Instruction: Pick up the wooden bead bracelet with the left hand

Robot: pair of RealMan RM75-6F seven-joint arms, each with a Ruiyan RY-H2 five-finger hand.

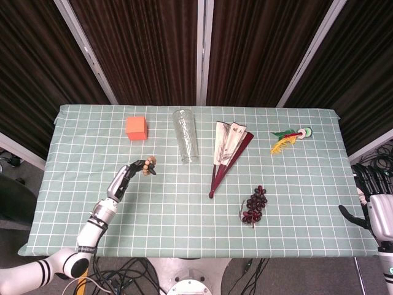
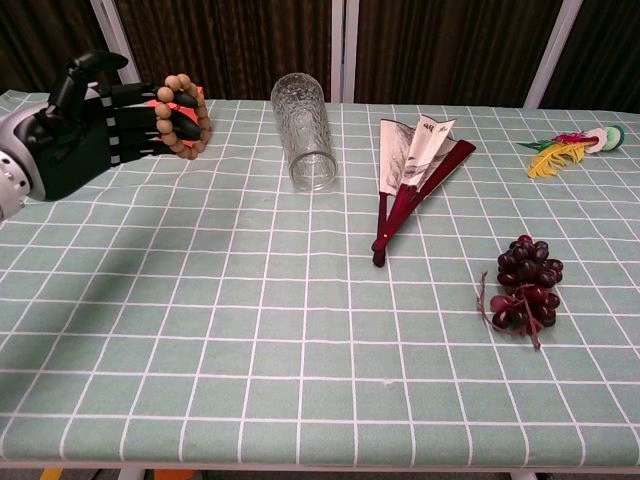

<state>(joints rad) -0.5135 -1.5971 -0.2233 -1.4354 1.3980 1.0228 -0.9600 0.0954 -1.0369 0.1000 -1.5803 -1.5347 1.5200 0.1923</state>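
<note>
My left hand (image 2: 85,130) is raised over the left part of the table, fingers stretched out toward the middle. The wooden bead bracelet (image 2: 182,112) hangs looped around those fingers, clear of the cloth. In the head view the same left hand (image 1: 126,177) shows thin and edge-on, with the wooden bead bracelet (image 1: 148,165) bunched at its fingertips. My right hand (image 1: 376,212) hangs beyond the table's right edge, fingers apart and holding nothing.
An orange cube (image 1: 136,128) sits at the back left. A clear glass (image 1: 185,136) lies on its side mid-table. Right of it are a folding fan (image 1: 228,150), a bunch of dark grapes (image 1: 255,205) and a feathered ornament (image 1: 289,139). The green checked tablecloth (image 1: 184,215) covers the table.
</note>
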